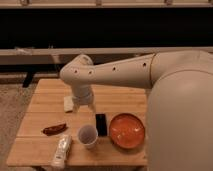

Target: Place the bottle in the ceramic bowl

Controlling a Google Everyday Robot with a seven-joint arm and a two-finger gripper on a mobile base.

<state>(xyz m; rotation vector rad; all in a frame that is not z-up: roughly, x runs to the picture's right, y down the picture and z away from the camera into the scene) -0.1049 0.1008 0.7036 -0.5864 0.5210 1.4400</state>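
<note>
The bottle [61, 150] lies on its side on the wooden table [50, 97], at the near edge, nearer the camera than the gripper [81, 106] and a little to the left of it in the view, well apart from it. It is outside the ceramic bowl [127, 131], which sits nearer the camera than the gripper and off to the right in the view.

Between bottle and bowl stands a white cup [88, 136], almost straight in front of the gripper. A flat black rectangular thing [101, 124] lies between the cup and the bowl. A dark red-brown sausage-shaped thing [54, 129] lies just beyond the bottle, near-left of the gripper.

The gripper points down over the middle of the table, under the bent white arm [110, 75]. It is part open. A pale whitish thing [68, 104] lies just beside it on the left in the view.
</note>
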